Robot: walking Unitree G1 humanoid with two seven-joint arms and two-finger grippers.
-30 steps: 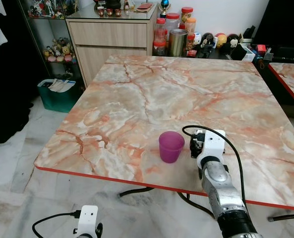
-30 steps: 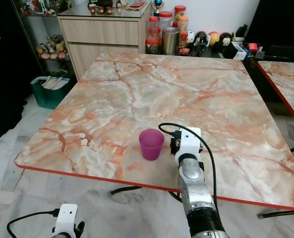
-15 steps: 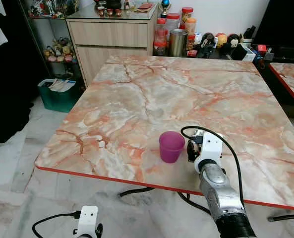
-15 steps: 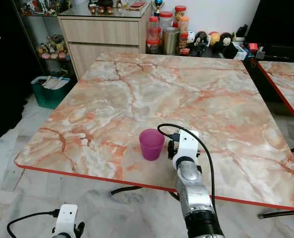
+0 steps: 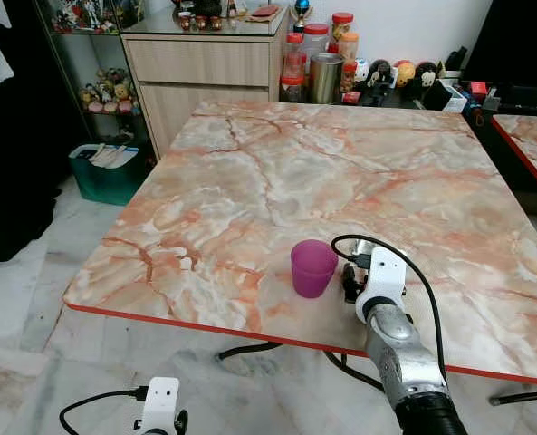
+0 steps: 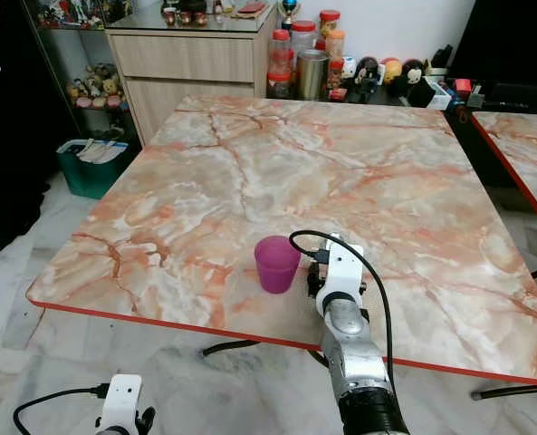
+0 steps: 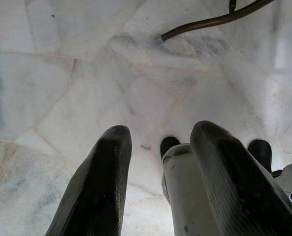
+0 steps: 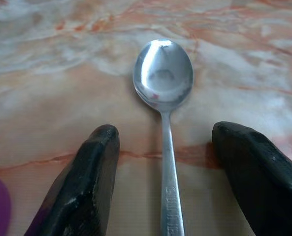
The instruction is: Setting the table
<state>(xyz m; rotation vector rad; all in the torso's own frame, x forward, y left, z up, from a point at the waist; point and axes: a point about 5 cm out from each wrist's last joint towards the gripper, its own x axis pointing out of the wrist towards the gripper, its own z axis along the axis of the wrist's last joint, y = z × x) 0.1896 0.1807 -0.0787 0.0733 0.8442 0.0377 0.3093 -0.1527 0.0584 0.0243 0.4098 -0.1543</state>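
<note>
A purple cup (image 5: 313,268) stands upright on the marble table (image 5: 250,181), near its front edge. Just to the cup's right, my right gripper (image 5: 351,274) is low over the tabletop, mostly hidden behind its white wrist housing. In the right wrist view, a metal spoon (image 8: 164,78) lies flat on the table with its bowl pointing away. My right gripper (image 8: 166,132) is open, its fingers apart on either side of the handle and not touching it. My left gripper (image 7: 163,130) hangs open over the floor tiles, holding nothing.
A wooden cabinet (image 5: 205,72) and several jars (image 5: 315,59) stand behind the table's far edge. A teal bin (image 5: 108,172) sits on the floor to the left. A second red-edged table (image 5: 531,145) is at the right. A black cable (image 5: 413,272) loops off my right wrist.
My right wrist has drawn back slightly toward the table's near edge. The cup has not moved, and the left arm still hangs.
</note>
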